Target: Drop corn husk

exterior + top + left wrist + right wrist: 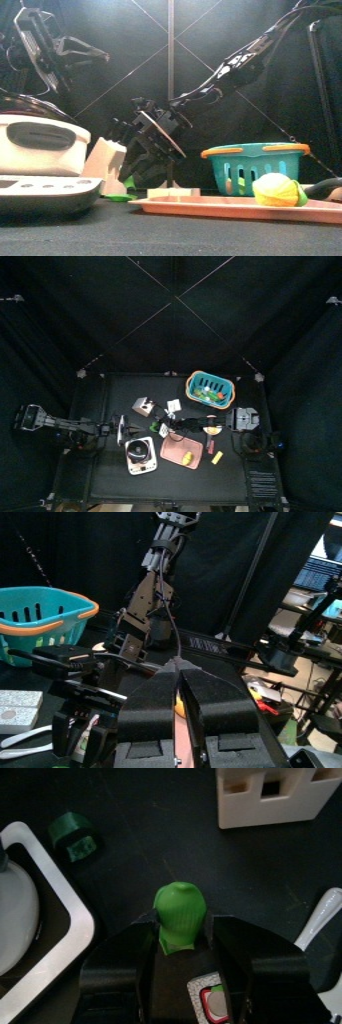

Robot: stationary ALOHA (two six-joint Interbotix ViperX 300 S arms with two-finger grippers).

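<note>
My right gripper point(178, 946) is shut on a green piece of corn husk point(178, 916) and holds it low over the black table, between the white appliance point(27, 898) and the white knife block point(274, 793). In the top view the right gripper point(167, 432) reaches across the middle, beside the cutting board point(195, 447). In the front view it point(160, 132) hangs just right of the knife block point(107, 160). My left gripper point(182, 672) is shut and empty, raised at the table's left point(115, 428).
A teal basket point(210, 386) stands at the back right; it also shows in the front view point(254, 165). A yellow-green corn piece point(277, 188) lies on the board point(201, 208). A small green item point(74, 836) lies on the table near the appliance point(140, 456).
</note>
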